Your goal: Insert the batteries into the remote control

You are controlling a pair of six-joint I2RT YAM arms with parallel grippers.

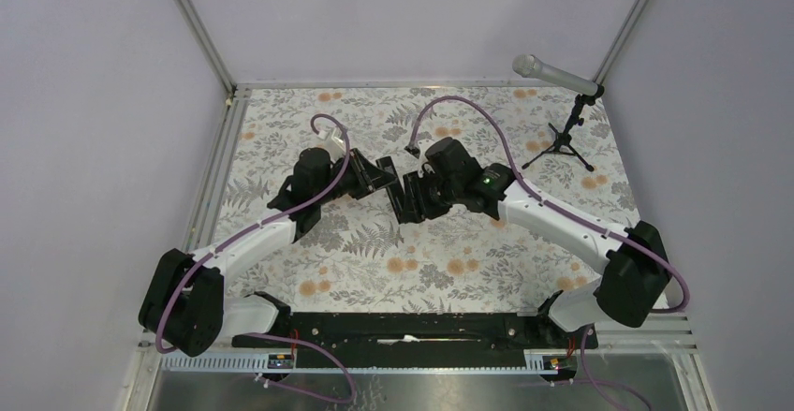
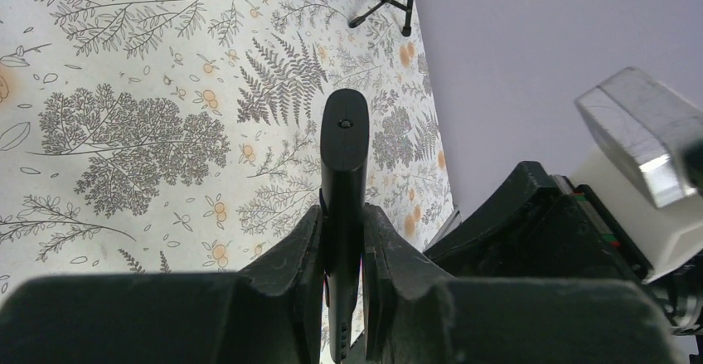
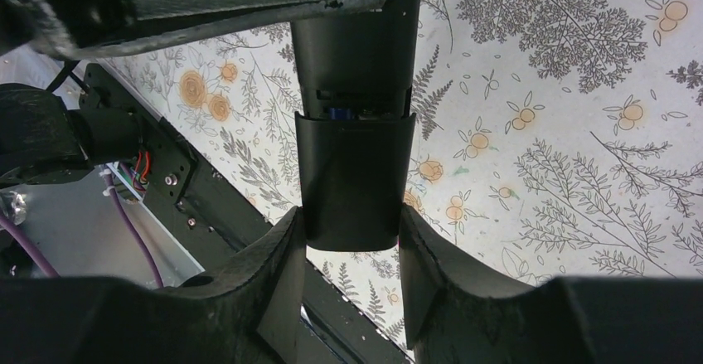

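Two robot arms meet above the middle of a floral-patterned table (image 1: 449, 271). The left gripper (image 2: 342, 223) is clamped on the remote (image 2: 344, 148), held edge-on off the table, its rounded end sticking out past the fingers. The right gripper (image 3: 352, 223) is closed on the sides of the cover (image 3: 355, 182), which sits at one end of the remote. A sliver of blue battery (image 3: 338, 114) shows in the gap between cover and remote body. A microphone (image 1: 552, 72) stands at the far right corner
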